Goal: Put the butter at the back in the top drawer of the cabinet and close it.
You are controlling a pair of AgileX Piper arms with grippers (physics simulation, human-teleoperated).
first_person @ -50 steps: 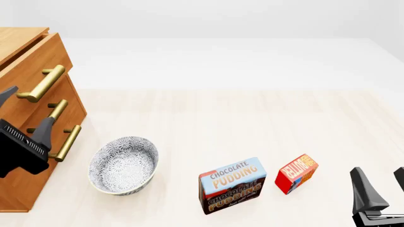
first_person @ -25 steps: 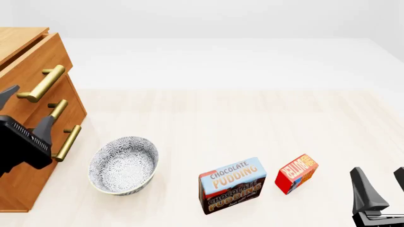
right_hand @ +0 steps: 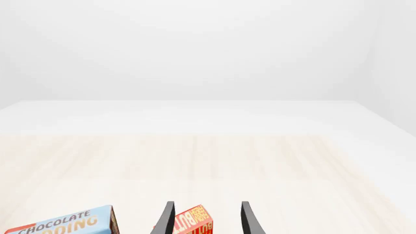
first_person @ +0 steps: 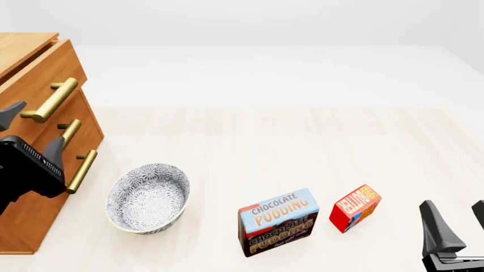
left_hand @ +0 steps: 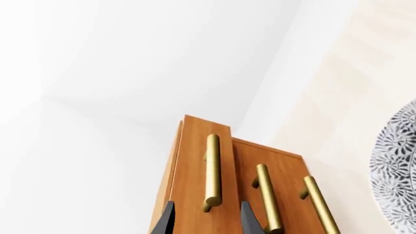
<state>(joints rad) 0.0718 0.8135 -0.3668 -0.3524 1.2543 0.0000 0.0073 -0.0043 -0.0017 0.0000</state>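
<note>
The cabinet [first_person: 30,68] stands at the table's left edge with its three drawers looking shut. The top drawer [first_person: 64,71] carries a brass handle [first_person: 49,100]. My left gripper [first_person: 34,131] is open and empty, just in front of the drawer fronts below that handle. In the left wrist view the handle [left_hand: 213,170] ends between my open fingertips [left_hand: 250,222]. The butter [first_person: 355,207] stands near the table's front at the right, next to the pudding box [first_person: 277,222]. My right gripper [first_person: 459,224] is open and empty, right of the butter. The butter also shows in the right wrist view [right_hand: 193,222].
A patterned bowl [first_person: 147,198] sits between the cabinet and the pudding box; its rim shows in the left wrist view [left_hand: 396,180]. The two lower drawer handles [first_person: 79,170] stick out toward the bowl. The pudding box also shows in the right wrist view [right_hand: 65,225].
My left gripper has risen slightly along the drawer fronts toward the top handle. The right arm, the butter and the other objects have not moved.
</note>
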